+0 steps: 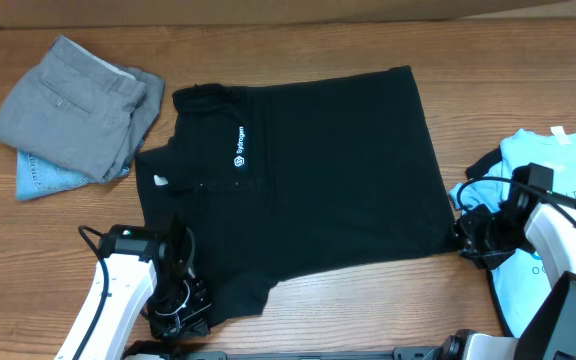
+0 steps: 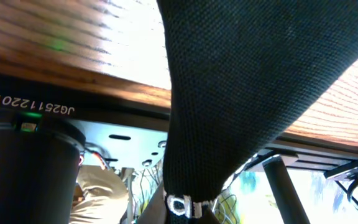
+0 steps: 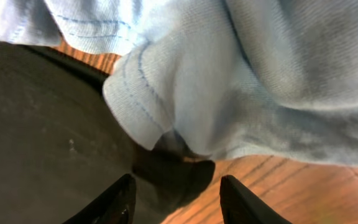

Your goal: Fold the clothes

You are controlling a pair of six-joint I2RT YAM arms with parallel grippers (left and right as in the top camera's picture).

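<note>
Black T-shirt point(image 1: 308, 150) sleeve, pinched in your left gripper point(image 1: 180, 305) at the near edge, hides its fingers. Your right gripper point(image 3: 176, 179) stands partly open.

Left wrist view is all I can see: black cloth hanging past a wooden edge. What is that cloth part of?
Observer: It belongs to a black shirt spread flat on the table, with a white logo on its chest.
Operator: Is the other arm busy too?
Observer: The right tool is open at the shirt's opposite edge, with black cloth between its fingers.
Operator: Any other clothes?
Observer: A light blue T-shirt lies to the right of it, and folded grey trousers sit at the far left.
</note>
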